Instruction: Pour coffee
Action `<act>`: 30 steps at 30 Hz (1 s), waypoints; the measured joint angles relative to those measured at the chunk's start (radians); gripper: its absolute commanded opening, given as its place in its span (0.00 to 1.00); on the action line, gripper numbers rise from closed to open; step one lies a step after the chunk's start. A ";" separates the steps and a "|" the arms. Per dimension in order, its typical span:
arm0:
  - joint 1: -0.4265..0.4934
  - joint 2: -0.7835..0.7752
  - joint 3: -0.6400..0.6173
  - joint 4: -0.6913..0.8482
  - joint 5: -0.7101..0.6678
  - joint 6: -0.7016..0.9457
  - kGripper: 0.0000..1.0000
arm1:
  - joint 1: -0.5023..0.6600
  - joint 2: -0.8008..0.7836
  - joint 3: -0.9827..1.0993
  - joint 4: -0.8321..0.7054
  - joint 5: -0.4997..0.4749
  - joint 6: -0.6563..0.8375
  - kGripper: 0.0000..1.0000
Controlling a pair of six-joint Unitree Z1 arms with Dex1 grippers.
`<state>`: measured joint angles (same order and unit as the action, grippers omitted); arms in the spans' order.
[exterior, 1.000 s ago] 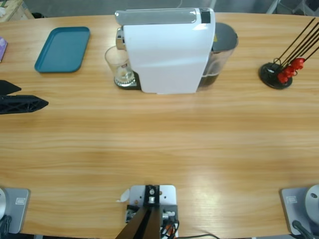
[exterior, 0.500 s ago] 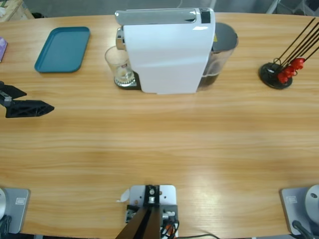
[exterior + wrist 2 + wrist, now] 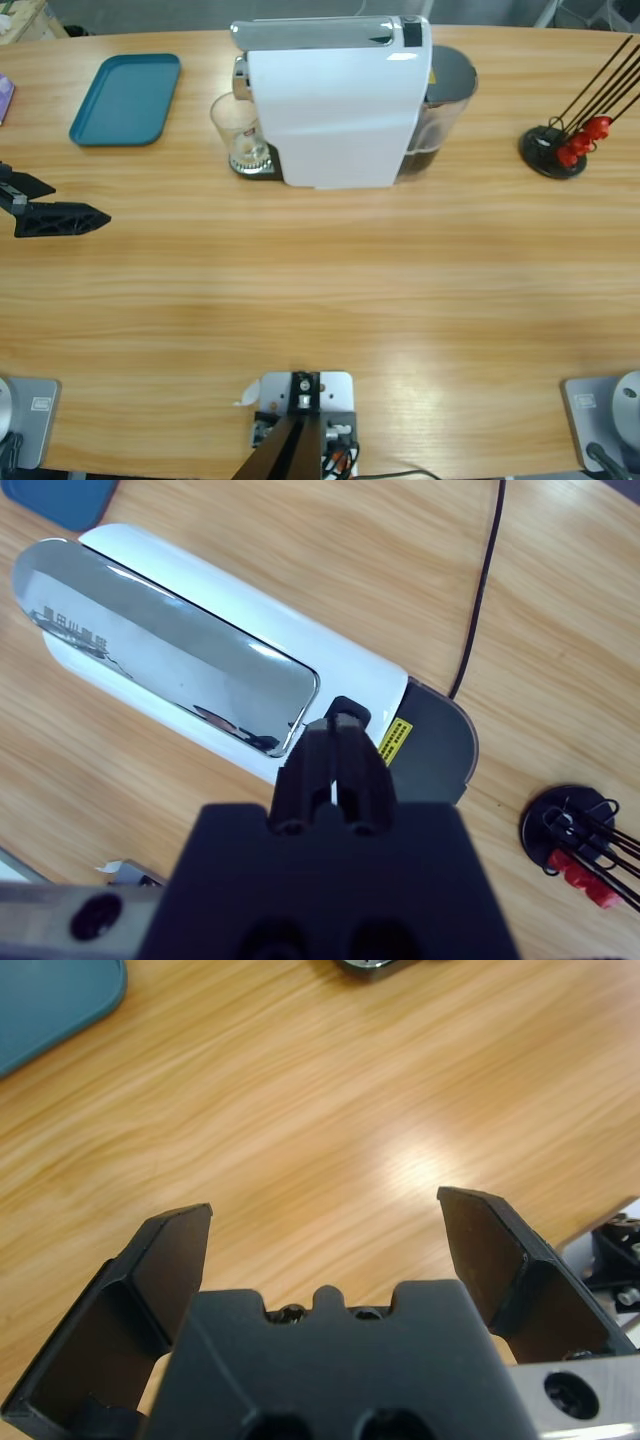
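- Stretching across whole high view: long wooden table, light grain, glare patch near bottom middle.
- Standing at far-middle of table: white coffee machine w/ silver top lever, dark water tank at its right end.
- Sitting under machine's spout, on the drip tray at machine's left end: clear glass. Empty, metal drip tray showing through the bottom.
- Lying at far left of table, well apart from glass: teal tray.
- Resting at far right: black round stand w/ thin black rods and red bits.
- Coming in from left edge, low over bare wood: left gripper, jaws spread wide apart, holding nothing. Same in left wrist view, only wood grain between jaws, teal tray corner at upper left.
- Hanging high above machine, looking down on silver lever and tank: right gripper, jaws pressed together, gripping nothing. Not showing in high view.
- Trailing over wood beyond tank in right wrist view: black cable.
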<state>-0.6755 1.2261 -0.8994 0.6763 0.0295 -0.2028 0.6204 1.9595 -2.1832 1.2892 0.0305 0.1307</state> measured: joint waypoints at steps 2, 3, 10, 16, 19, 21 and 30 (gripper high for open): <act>0.000 0.000 0.002 0.000 0.000 0.000 0.99 | 0.000 0.000 0.004 0.000 -0.004 0.000 0.00; 0.000 0.000 0.002 0.000 0.000 0.000 0.99 | 0.000 0.001 0.004 0.000 -0.007 0.000 0.00; 0.000 0.005 0.002 -0.004 0.000 0.000 0.99 | 0.000 0.013 0.005 0.000 -0.010 0.000 0.00; 0.000 0.005 0.002 -0.004 0.000 0.000 0.99 | 0.000 0.027 0.023 -0.007 -0.010 0.000 0.00; 0.000 0.008 0.002 -0.004 0.000 0.000 0.99 | 0.000 0.030 0.030 -0.015 -0.012 -0.001 0.00; 0.000 0.011 0.002 -0.005 0.000 0.000 0.99 | 0.000 0.030 0.037 -0.022 -0.015 -0.001 0.00; 0.000 0.019 0.002 -0.012 0.000 0.000 0.99 | -0.004 0.005 0.083 -0.046 -0.036 -0.002 0.00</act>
<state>-0.6755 1.2452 -0.8971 0.6640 0.0293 -0.2027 0.6167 1.9647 -2.1006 1.2428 -0.0057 0.1283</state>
